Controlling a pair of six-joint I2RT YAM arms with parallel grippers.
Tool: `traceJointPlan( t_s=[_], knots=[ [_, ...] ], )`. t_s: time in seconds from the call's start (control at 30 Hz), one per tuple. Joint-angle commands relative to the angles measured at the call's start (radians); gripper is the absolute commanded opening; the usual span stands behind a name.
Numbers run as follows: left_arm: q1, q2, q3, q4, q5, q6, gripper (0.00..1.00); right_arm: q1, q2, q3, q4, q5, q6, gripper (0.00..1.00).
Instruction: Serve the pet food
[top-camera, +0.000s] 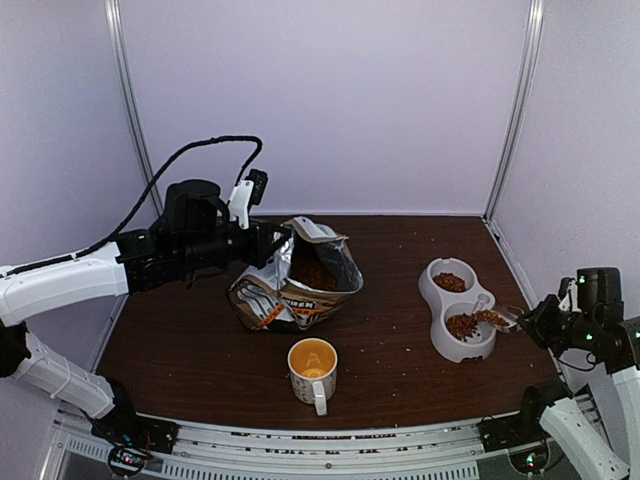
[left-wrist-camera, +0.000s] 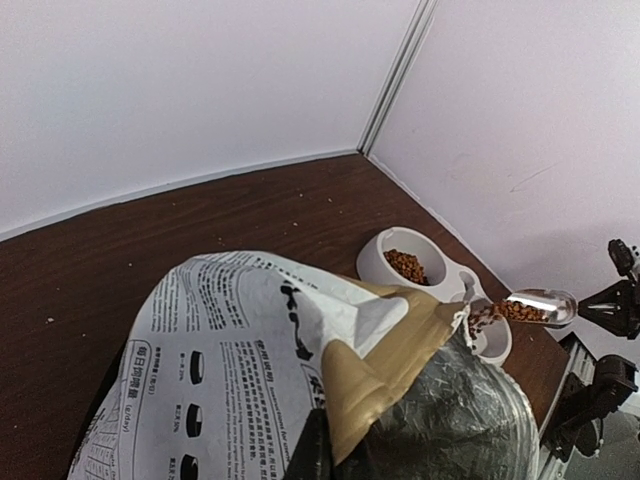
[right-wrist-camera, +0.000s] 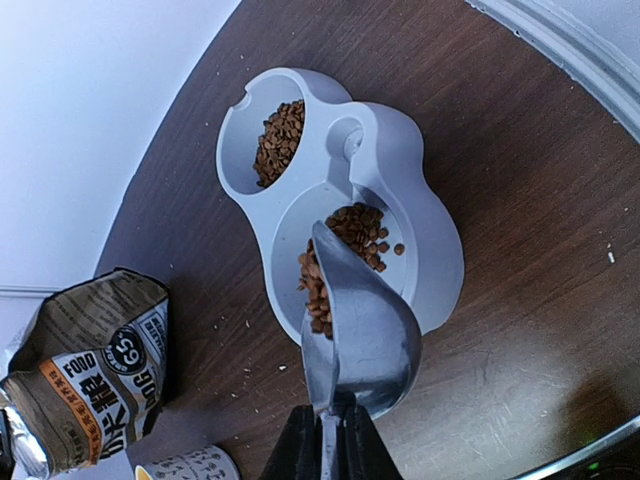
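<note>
Right tool (right-wrist-camera: 328, 440): clamped on scoop (right-wrist-camera: 365, 330) handle, arm low at the table (top-camera: 180, 350) edge, scoop tipped over feeder (right-wrist-camera: 430, 260).
Left tool (top-camera: 272, 243): pinched on bag (top-camera: 290, 300) rim, arm reaching level.
Pet food (right-wrist-camera: 355, 230): spilling into near compartment.

Bag (top-camera: 290, 292) lies left of double bowl (top-camera: 432, 292), mug (top-camera: 305, 385) before them.

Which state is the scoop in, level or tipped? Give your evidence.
Tipped: the scoop slants down into the feeder, kibble spilling off its lip.
</note>
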Motion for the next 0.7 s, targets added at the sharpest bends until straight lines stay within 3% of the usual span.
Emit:
traceJointPlan(
  t_s=[0.0, 0.43, 0.67],
  knots=[
    [0.014, -0.036, -0.005, 0.056, 0.013, 0.030, 0.00, -0.006, 0.063, 0.092, -0.089, 0.046, -0.096, 0.00],
    [0.020, -0.025, -0.006, 0.090, 0.039, 0.059, 0.00, -0.003, 0.285, 0.268, -0.220, 0.058, -0.280, 0.00],
    [0.024, -0.006, 0.005, 0.111, 0.066, 0.056, 0.00, 0.009, 0.336, 0.301, -0.165, 0.043, -0.332, 0.00]
  ],
)
